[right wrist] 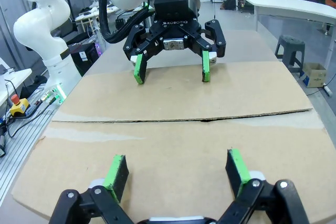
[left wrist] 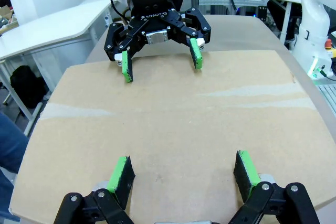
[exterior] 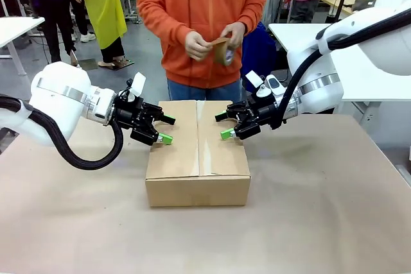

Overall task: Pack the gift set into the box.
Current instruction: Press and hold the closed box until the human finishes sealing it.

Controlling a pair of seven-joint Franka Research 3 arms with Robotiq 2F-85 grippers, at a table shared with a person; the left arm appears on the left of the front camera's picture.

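Note:
The box (exterior: 197, 158) sits mid-table with its top flaps folded shut and a seam down the middle. The gift set is hidden. My left gripper (exterior: 167, 129) hovers open at the box's left top edge, and my right gripper (exterior: 223, 126) hovers open at its right top edge, each pointing inward. In the left wrist view my left gripper (left wrist: 184, 169) is open just above the box top (left wrist: 178, 114), facing the right gripper (left wrist: 160, 66). In the right wrist view my right gripper (right wrist: 176, 169) is open over the flaps (right wrist: 184, 98), facing the left gripper (right wrist: 170, 69).
A person in an orange hoodie (exterior: 199, 24) stands at the far side, both hands on a small brown object (exterior: 221, 49) held at chest height. The brown table (exterior: 321, 222) has free room in front of and beside the box. White tables stand behind.

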